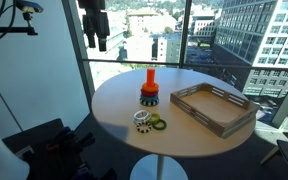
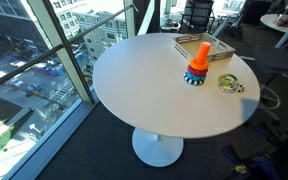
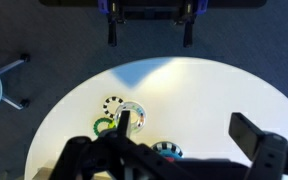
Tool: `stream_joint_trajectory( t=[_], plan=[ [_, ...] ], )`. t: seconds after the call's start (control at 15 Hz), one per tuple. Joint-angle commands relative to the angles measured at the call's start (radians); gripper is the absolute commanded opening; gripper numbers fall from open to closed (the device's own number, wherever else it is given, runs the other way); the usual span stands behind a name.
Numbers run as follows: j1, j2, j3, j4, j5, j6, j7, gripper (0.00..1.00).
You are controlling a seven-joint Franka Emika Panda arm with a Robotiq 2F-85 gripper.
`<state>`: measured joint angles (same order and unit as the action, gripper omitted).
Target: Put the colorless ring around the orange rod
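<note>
The gripper [image 1: 97,40] hangs high above the desk [image 1: 114,100], jaws open. The clear ring [image 3: 134,112] lies flat just beside the green ring [image 3: 104,126], near the rod [image 1: 150,78]. It is probably light, stiff and slick, so pinch across its rim.

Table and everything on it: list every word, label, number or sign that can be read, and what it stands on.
None can be read in any view.
On the orange rod: no lettering shows.
On the tray: no label shows.
On the checkered ring: dark and light marks, too small to tell whether they are characters.
</note>
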<state>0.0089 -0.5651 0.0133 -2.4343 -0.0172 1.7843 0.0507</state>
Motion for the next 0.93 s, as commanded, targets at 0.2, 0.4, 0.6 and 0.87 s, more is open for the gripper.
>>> stream_joint_trajectory(
  t=[0.2,0.4,0.6,0.87],
  plan=[
    [-0.042,0.154,0.009,0.027,-0.049,0.205,0.065,1.00],
    [-0.057,0.228,0.007,0.031,-0.072,0.274,0.080,1.00],
    [-0.072,0.287,0.007,0.032,-0.114,0.335,0.110,1.00],
    [-0.078,0.333,0.000,0.040,-0.148,0.353,0.133,1.00]
  ],
)
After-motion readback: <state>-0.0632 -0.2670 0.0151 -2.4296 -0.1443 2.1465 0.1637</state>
